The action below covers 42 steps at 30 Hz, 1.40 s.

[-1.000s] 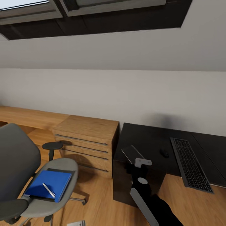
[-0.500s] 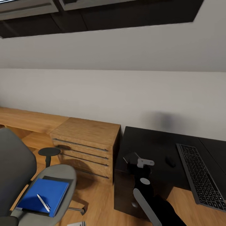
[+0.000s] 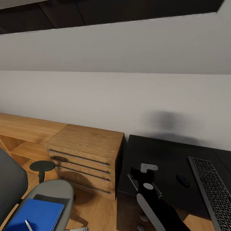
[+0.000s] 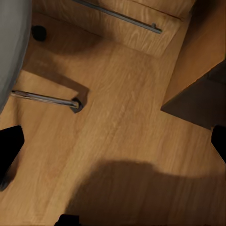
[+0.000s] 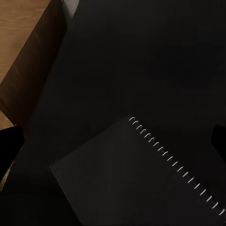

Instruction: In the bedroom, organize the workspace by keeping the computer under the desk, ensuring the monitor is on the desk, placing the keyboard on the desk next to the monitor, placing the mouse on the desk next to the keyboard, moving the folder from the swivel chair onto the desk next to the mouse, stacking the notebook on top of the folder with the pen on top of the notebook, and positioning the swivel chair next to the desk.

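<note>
The black desk (image 3: 160,150) stands at the right, with the keyboard (image 3: 211,189) and the small black mouse (image 3: 183,180) on it. My right gripper (image 3: 141,174) hovers open over the desk's left end. The spiral-bound notebook (image 5: 141,183) lies dark on the desk top (image 5: 141,61) below the spread fingers (image 5: 9,146). At the lower left, the blue folder (image 3: 33,216) rests on the swivel chair's grey seat (image 3: 56,192), with the white pen (image 3: 28,225) on it. My left gripper (image 4: 113,141) is open above bare wood floor beside the chair's chrome leg (image 4: 44,98).
A light wooden chest (image 3: 83,150) with bar handles stands between the chair and the desk, against the grey wall. A low wooden shelf (image 3: 22,128) runs off to the left. The chair's round black armrest (image 3: 41,166) sticks up in front of the chest.
The camera has moved forward toward the wall, so the chair, chest and desk slid lower in the picture. The right arm holds its place in the picture, while the notebook slid lower with the desk.
</note>
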Available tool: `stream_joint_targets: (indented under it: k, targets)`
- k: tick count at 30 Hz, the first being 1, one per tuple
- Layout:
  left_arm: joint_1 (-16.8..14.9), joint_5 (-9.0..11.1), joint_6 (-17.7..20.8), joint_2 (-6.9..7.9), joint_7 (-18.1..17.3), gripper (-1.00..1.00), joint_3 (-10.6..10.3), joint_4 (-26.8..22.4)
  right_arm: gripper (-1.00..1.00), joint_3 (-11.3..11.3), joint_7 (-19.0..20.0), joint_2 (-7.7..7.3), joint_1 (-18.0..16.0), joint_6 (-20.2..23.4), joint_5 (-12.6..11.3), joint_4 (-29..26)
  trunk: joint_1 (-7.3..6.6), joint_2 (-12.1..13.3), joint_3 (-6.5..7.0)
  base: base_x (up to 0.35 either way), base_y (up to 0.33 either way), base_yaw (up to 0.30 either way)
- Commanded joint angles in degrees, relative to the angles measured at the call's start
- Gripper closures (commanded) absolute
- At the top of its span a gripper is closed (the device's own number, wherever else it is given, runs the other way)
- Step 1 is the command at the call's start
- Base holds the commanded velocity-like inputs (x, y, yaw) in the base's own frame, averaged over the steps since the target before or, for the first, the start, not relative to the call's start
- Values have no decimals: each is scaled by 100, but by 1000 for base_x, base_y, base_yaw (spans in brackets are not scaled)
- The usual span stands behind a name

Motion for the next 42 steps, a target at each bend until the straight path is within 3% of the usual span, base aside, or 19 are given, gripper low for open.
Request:
stream_joint_targets:
  k: [1, 16, 21, 25, 27, 34, 38, 42]
  targets:
    - [-1, 47, 23, 3, 39, -100, -12, -14, -100, 22, -35, -6, -7, 30, -26, -1, 4, -4, -5, 307, 0, 0]
    - [1, 43, 23, -2, 31, -100, -14, -14, -100, -20, -8, -34, -10, 35, 4, 248, 4, -4, -5, 63, 0, 0]
    - [2, 46, 23, -1, 37, -100, -98, -14, -100, -45, 290, -97, -104, 35, -1, 784, 4, -4, -5, 0, 0, 0]
    - [2, 47, 23, -1, 38, -100, -145, -14, -100, -52, 495, -112, -401, 35, -1, 1108, 4, -4, -5, 0, 0, 0]
    - [2, 47, 23, 0, 39, -100, -170, -14, -100, -56, 618, -191, -921, 38, -6, 1396, 4, -4, -5, 0, 0, 0]
    - [-1, 47, 23, 0, 39, -100, -178, -14, -100, -65, 661, -299, -1407, 50, -25, 1764, 4, -4, -5, 0, 0, 0]
    - [-3, 47, 23, 0, 39, -100, -179, -14, -100, -82, 783, -306, -1722, 44, -44, 2268, 4, -4, -5, 0, 0, 0]
    - [1, 46, 23, 0, 39, -100, -179, -14, -100, -115, 1414, -289, -2129, 30, -62, 3140, 4, -4, -5, 0, 0, 0]
